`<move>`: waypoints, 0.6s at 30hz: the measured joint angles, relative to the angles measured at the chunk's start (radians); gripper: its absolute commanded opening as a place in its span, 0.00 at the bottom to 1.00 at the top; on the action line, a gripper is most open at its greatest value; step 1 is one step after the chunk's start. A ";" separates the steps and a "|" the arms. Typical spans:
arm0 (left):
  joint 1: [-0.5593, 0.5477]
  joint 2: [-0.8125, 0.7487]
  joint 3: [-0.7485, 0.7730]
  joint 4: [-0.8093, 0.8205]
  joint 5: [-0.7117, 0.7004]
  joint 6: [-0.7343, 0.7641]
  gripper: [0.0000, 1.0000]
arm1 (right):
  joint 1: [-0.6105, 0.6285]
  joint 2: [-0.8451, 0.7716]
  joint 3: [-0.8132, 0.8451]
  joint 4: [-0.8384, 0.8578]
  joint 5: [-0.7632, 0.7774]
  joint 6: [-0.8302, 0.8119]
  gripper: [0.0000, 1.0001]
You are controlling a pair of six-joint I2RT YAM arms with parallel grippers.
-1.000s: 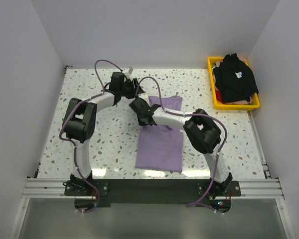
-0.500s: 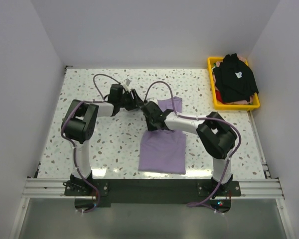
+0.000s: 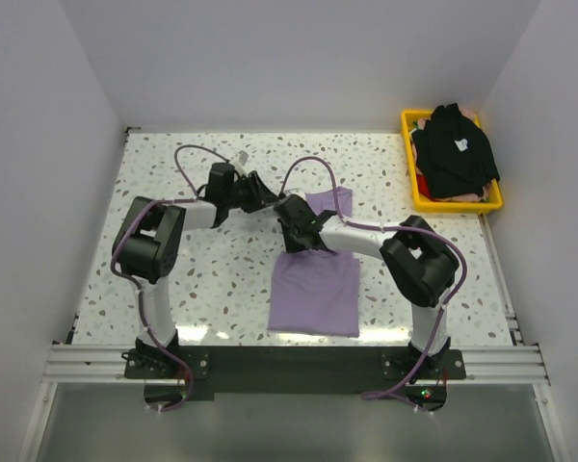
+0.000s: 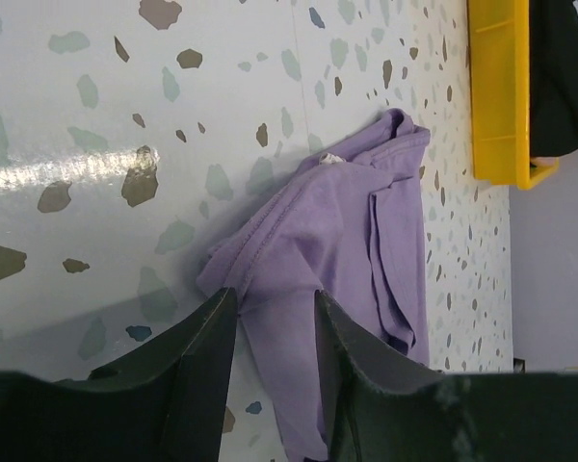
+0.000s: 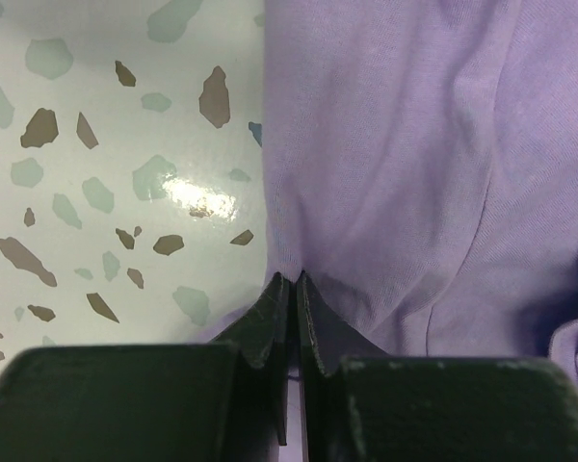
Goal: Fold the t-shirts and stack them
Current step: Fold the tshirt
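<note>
Lavender t-shirt [image 3: 315,289] edge between right tool [image 5: 289,281] pinched fingertips.

Your left gripper [image 4: 275,322] shows two dark fingers [image 4: 207,356] apart, with a strip of the lavender-purple shirt [image 4: 356,241] between them. You can see the shirt bunched and creased on the speckled table [image 4: 125,106]. Beyond it sits a yellow basket [image 4: 496,96] holding black cloth [image 4: 564,67].
</note>
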 measured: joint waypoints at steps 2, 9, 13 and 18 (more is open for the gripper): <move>0.000 -0.008 -0.002 -0.007 -0.011 0.003 0.36 | -0.001 0.000 0.000 0.000 -0.001 0.000 0.00; -0.003 -0.010 -0.003 -0.069 -0.067 0.017 0.33 | -0.003 0.000 0.000 0.000 -0.009 0.000 0.00; -0.010 -0.010 -0.002 -0.112 -0.096 0.039 0.31 | -0.006 0.000 0.000 0.000 -0.013 0.000 0.00; -0.028 -0.010 0.014 -0.145 -0.113 0.058 0.31 | -0.009 0.000 0.000 0.000 -0.023 0.001 0.00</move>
